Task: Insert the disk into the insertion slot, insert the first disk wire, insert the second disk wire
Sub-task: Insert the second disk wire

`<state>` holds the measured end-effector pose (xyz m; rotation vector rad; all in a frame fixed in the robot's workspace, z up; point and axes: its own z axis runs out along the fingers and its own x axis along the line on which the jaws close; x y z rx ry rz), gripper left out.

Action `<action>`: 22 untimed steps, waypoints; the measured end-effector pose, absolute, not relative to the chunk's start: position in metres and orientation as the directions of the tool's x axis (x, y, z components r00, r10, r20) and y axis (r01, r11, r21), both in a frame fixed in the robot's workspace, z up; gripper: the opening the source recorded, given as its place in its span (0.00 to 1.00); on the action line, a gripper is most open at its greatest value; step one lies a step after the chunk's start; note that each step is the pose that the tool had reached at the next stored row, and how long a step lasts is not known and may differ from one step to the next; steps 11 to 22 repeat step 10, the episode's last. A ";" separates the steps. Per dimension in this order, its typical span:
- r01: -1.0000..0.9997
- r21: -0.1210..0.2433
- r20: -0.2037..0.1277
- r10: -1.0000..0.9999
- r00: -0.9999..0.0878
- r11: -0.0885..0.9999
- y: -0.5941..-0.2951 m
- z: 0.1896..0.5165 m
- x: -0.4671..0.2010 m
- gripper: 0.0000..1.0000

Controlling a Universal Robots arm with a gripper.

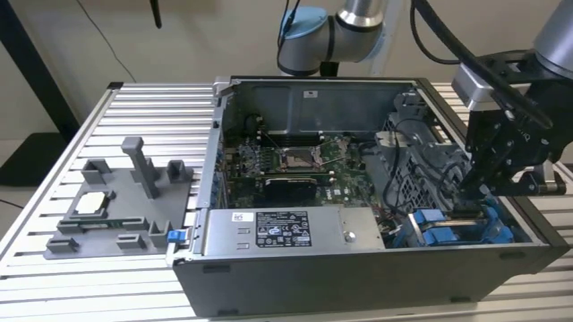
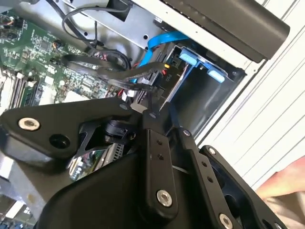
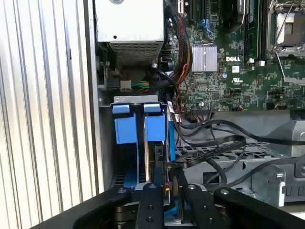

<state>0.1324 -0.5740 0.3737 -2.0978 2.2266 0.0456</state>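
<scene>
In the exterior view, a grey fixture block (image 1: 117,215) lies on the slatted tabletop (image 1: 54,282) at left, beside the open computer case (image 1: 358,268). At right, the disk (image 1: 447,228), blue-framed and edge-on, sits in the insertion slot (image 1: 501,231). The black tool (image 1: 479,191) hangs just above it, its grip impossible to tell.

An open computer case (image 1: 358,275) lies on a slatted metal table (image 1: 134,107). Inside it, a green motherboard (image 1: 286,164) with an empty CPU socket (image 1: 296,159) at its centre. A labelled power supply (image 1: 286,230) sits along the near wall. Black cables (image 3: 209,143) loop across the board's edge. At the exterior view's left, a grey fixture (image 1: 117,208) with upright posts rests on the table.
</scene>
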 end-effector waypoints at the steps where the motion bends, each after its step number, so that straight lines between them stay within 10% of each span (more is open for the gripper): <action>1: -0.998 -0.035 -0.080 -0.995 -0.058 0.061 -0.574 0.376 0.132 1.00; 22: -0.998 -0.035 -0.079 -0.995 -0.058 0.061 -0.574 0.380 0.132 1.00</action>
